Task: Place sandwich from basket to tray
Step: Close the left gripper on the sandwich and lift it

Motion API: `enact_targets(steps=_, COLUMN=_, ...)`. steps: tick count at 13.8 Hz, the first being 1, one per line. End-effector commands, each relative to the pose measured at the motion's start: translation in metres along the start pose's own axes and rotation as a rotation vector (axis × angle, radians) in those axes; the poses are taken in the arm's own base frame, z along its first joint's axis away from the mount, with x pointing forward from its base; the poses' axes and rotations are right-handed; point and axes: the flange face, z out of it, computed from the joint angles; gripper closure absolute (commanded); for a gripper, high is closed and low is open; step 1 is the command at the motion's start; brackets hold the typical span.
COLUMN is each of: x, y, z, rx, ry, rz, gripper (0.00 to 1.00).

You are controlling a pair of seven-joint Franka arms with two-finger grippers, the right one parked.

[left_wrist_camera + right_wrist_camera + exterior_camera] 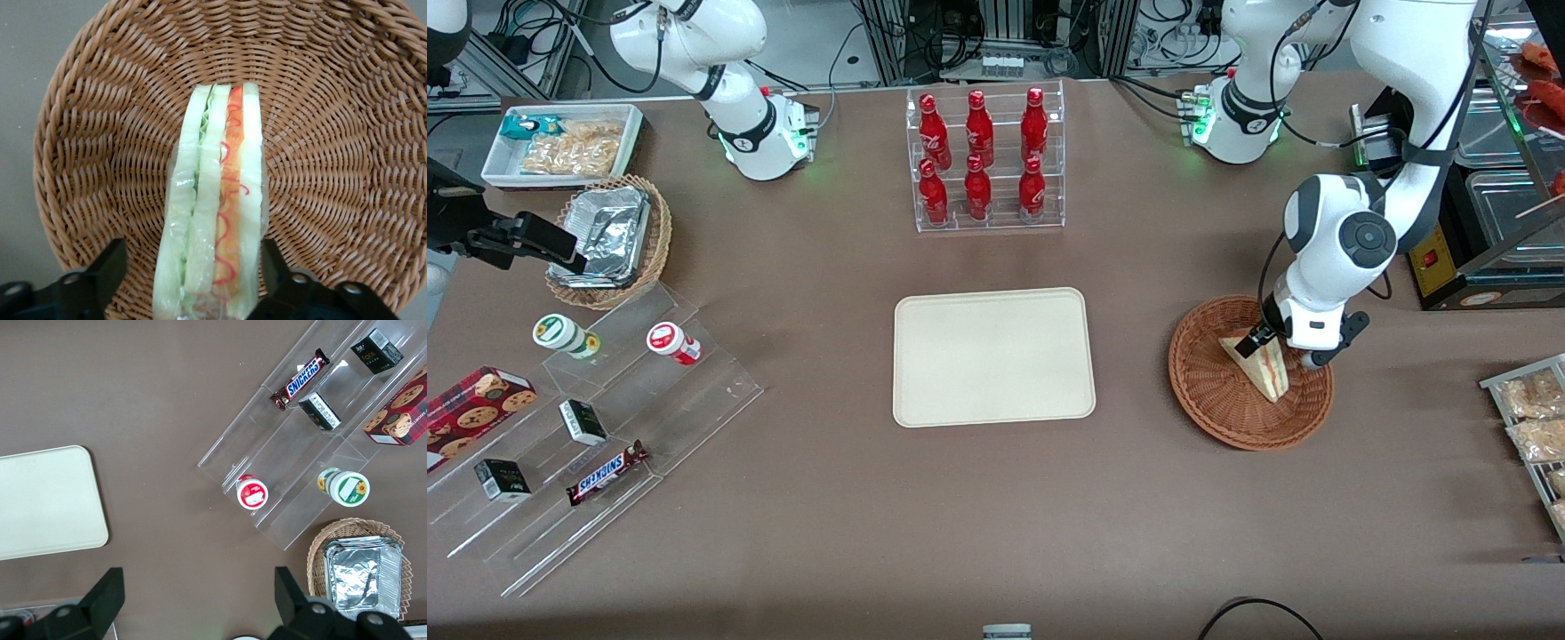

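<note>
The sandwich (pixel 1263 364), a wrapped wedge of white bread with red and pale green filling, stands on edge in the round reddish-brown wicker basket (pixel 1227 425) toward the working arm's end of the table. My gripper (pixel 1282 348) is down in the basket over the sandwich's upper end. In the left wrist view the gripper (pixel 193 265) is open, its two dark fingers (pixel 110 268) straddling the sandwich (pixel 217 200); one finger stands clear of the wrap, the other is close against it. The woven basket floor (pixel 320 133) surrounds them. The cream tray (pixel 993 356) lies bare at the table's middle.
A clear rack of red bottles (pixel 983 160) stands farther from the camera than the tray. A stepped acrylic shelf with snacks (pixel 596 418), a foil-lined basket (pixel 609 240) and a white bin (pixel 560 142) sit toward the parked arm's end. Snack packets (pixel 1529 409) and a glass case (pixel 1494 222) flank the basket.
</note>
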Motion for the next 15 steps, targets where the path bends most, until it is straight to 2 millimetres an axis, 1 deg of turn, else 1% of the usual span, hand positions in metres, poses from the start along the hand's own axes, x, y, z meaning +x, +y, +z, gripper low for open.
enact_targets(steps=1, x=0.006, y=0.01, z=-0.007, rx=-0.019, ry=0.014, rz=-0.012, gripper=0.91)
enact_targets(steps=2, x=0.008, y=0.013, z=-0.012, rx=-0.018, ry=0.014, rz=-0.011, gripper=0.92)
enact_targets(steps=4, x=0.015, y=0.023, z=-0.031, rx=0.007, ry=-0.005, rz=0.011, gripper=0.94)
enact_targets(steps=5, x=0.019, y=0.03, z=-0.043, rx=0.04, ry=-0.033, rz=0.057, gripper=0.94)
enact_targets(steps=6, x=0.016, y=0.041, z=-0.057, rx=0.078, ry=-0.071, rz=0.144, gripper=0.94)
enact_targets(steps=7, x=0.008, y=0.053, z=-0.069, rx=0.11, ry=-0.107, rz=0.223, gripper=0.94)
enact_targets(steps=8, x=0.003, y=0.059, z=-0.075, rx=0.132, ry=-0.129, rz=0.263, gripper=0.94)
enact_targets(steps=10, x=-0.023, y=0.076, z=-0.081, rx=0.149, ry=-0.138, rz=0.331, gripper=0.94)
enact_targets(steps=12, x=-0.056, y=0.101, z=-0.073, rx=0.157, ry=-0.139, rz=0.403, gripper=0.95)
enact_targets(steps=15, x=-0.103, y=0.157, z=-0.067, rx=0.152, ry=-0.135, rz=0.502, gripper=0.94)
